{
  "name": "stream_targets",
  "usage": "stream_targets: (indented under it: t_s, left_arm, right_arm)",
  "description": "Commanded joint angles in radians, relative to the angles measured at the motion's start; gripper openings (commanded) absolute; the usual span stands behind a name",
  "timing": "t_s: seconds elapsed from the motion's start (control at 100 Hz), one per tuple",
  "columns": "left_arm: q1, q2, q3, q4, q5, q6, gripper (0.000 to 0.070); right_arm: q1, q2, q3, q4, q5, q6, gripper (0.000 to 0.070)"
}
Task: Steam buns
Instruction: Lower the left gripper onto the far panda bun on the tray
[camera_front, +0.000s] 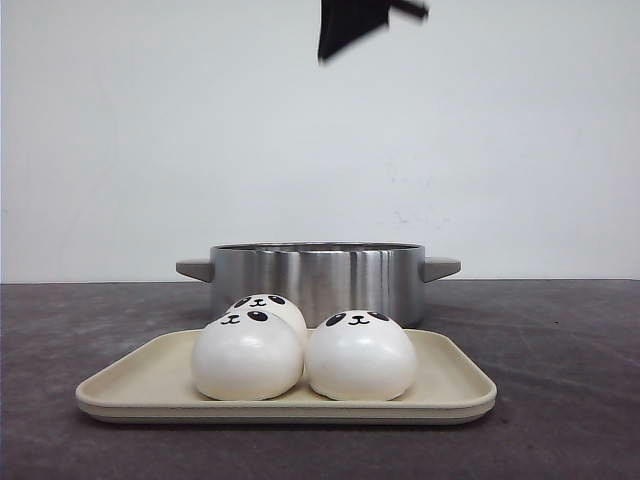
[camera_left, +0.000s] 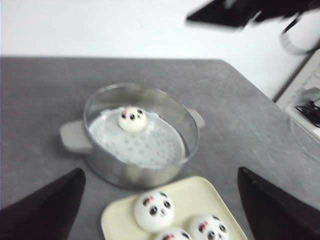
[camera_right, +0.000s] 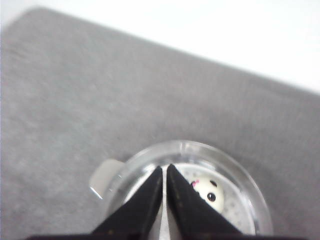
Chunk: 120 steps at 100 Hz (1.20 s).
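Observation:
Three white panda-faced buns sit on a cream tray (camera_front: 455, 385): one at the left (camera_front: 247, 355), one at the right (camera_front: 361, 355), one behind them (camera_front: 270, 305). A fourth bun (camera_left: 132, 120) lies on the perforated white liner inside the steel pot (camera_front: 315, 275) behind the tray. My right gripper (camera_right: 164, 168) is shut and empty, high above the pot and that bun (camera_right: 210, 192); it shows as a black shape at the top of the front view (camera_front: 355, 25). My left gripper (camera_left: 161, 172) is open and empty, high over the pot and tray (camera_left: 200, 192); the front view does not show it.
The pot has grey side handles (camera_front: 440, 268). The dark grey table (camera_front: 560, 330) ends at a white wall behind the pot. In the left wrist view the table edge runs past the pot, with a white unit with black cables (camera_left: 310, 107) beyond it.

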Motion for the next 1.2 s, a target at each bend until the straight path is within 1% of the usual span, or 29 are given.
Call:
stream_targets:
  t_s: [0.0,0.13,0.27,0.38,0.44,0.5,0.62,0.76,0.86,0.95,1.03,1.1,1.19]
  left_arm:
    - [-0.004,0.021,0.019,-0.014,0.024,-0.041,0.0596]
    - [-0.004,0.063,0.019,-0.066,0.068,-0.092,0.0596]
    - [-0.014,0.123,0.019,-0.105,0.095,-0.134,0.0597]
    - [-0.040,0.185,0.019,-0.116,0.119,-0.144,0.0605]
    - [-0.063,0.225,0.020,-0.117,0.120,-0.164,0.0611]
    - [-0.089,0.265,0.021,-0.114,0.119,-0.177,0.0611]
    - [-0.130,0.348,0.027,-0.111,0.111,-0.184,0.0609]
    - [-0.161,0.442,0.036,-0.107,0.081,-0.183,0.0605]
    - [-0.179,0.505,0.051,-0.093,0.051,-0.183,0.0594]
    - [-0.195,0.563,0.078,-0.084,0.043,-0.177,0.0593]
    - [-0.217,0.621,0.120,-0.087,0.019,-0.159,0.0593]
    - [-0.237,0.667,0.160,-0.092,-0.012,-0.150,0.0593]
    - [-0.257,0.719,0.206,-0.095,-0.030,-0.132,0.0592]
  right_arm:
    - [0.019,-0.043,0.023,-0.005,0.021,-0.014,0.0003]
    - [0.059,-0.156,0.023,-0.027,0.060,-0.025,0.0003]
    - [0.119,-0.270,0.023,-0.059,0.110,-0.073,0.0003]
    - [0.171,-0.346,0.023,-0.109,0.160,-0.092,0.0003]
    - [0.193,-0.386,0.023,-0.145,0.183,-0.092,0.0002]
    - [0.212,-0.422,0.023,-0.179,0.187,-0.092,0.0002]
    - [0.244,-0.496,0.023,-0.233,0.193,-0.092,0.0002]
    - [0.285,-0.586,0.023,-0.278,0.264,-0.092,0.0002]
    - [0.309,-0.644,0.023,-0.314,0.287,-0.092,0.0002]
    - [0.316,-0.687,0.023,-0.356,0.290,-0.098,0.0002]
    - [0.316,-0.720,0.023,-0.386,0.296,-0.098,0.0002]
    - [0.316,-0.744,0.022,-0.394,0.307,-0.098,0.0002]
    - [0.316,-0.773,0.022,-0.392,0.313,-0.113,0.0002]
